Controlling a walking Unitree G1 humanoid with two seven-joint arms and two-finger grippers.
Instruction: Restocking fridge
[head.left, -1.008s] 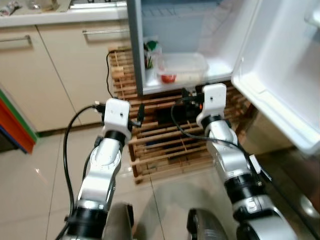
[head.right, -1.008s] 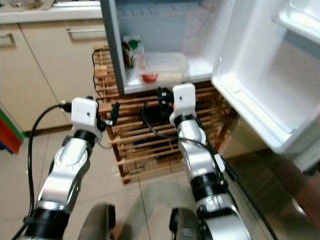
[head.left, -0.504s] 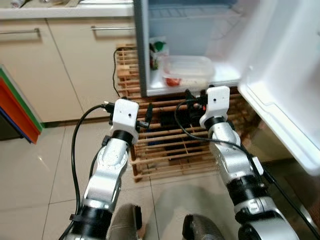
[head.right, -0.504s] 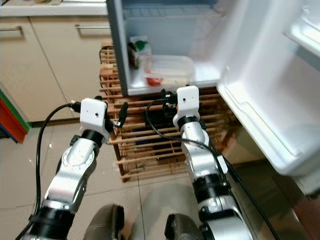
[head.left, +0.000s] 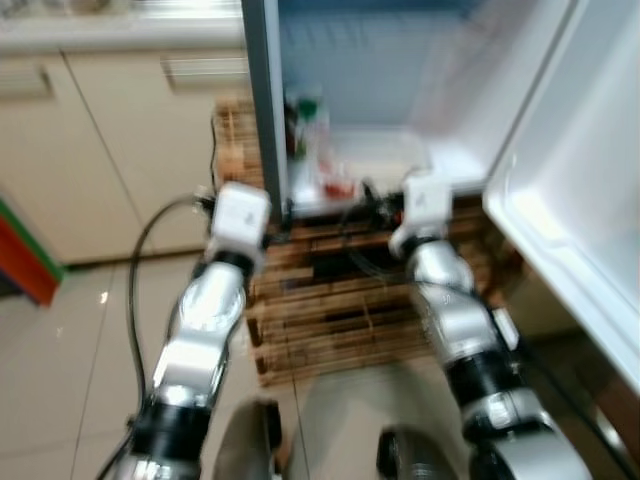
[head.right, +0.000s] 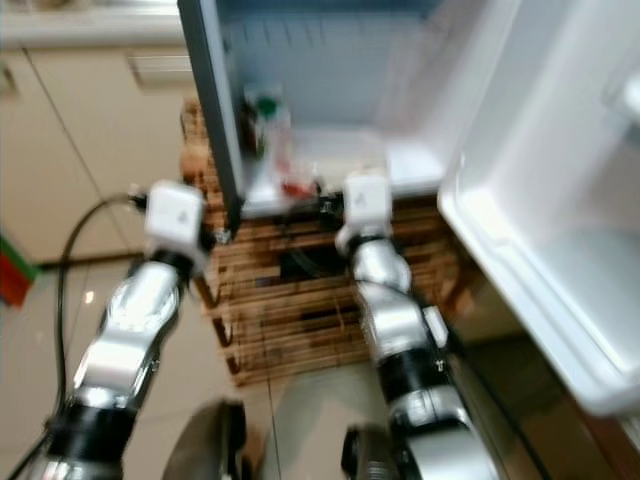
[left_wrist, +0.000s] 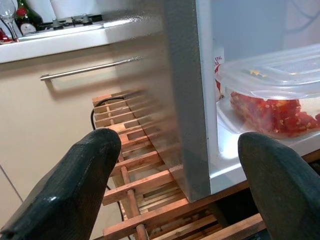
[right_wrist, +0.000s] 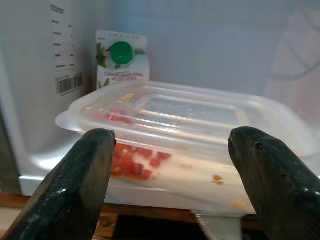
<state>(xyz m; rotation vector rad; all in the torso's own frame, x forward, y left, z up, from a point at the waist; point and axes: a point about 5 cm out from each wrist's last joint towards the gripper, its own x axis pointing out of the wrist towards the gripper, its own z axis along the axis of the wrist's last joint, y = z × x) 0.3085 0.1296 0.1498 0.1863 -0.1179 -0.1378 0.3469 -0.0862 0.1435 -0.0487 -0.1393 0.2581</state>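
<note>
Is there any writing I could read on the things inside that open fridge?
White carton with green round cap: printed lines under the cap, too blurred to read.
Sticker with barcode on the fridge's inner side wall: small print, too small to read.
Clear lidded plastic food container: no writing seen.

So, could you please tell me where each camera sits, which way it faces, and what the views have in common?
Left eye and right eye views: head camera, looking forward and down at the open fridge, wooden rack and both silver arms.
Left wrist view: along the left gripper, facing the fridge's side wall; its black fingers show, spread apart.
Right wrist view: along the right gripper, facing the fridge shelf; its fingers frame the plastic container and carton.
Shared: both wrist views show the container of red food.
</note>
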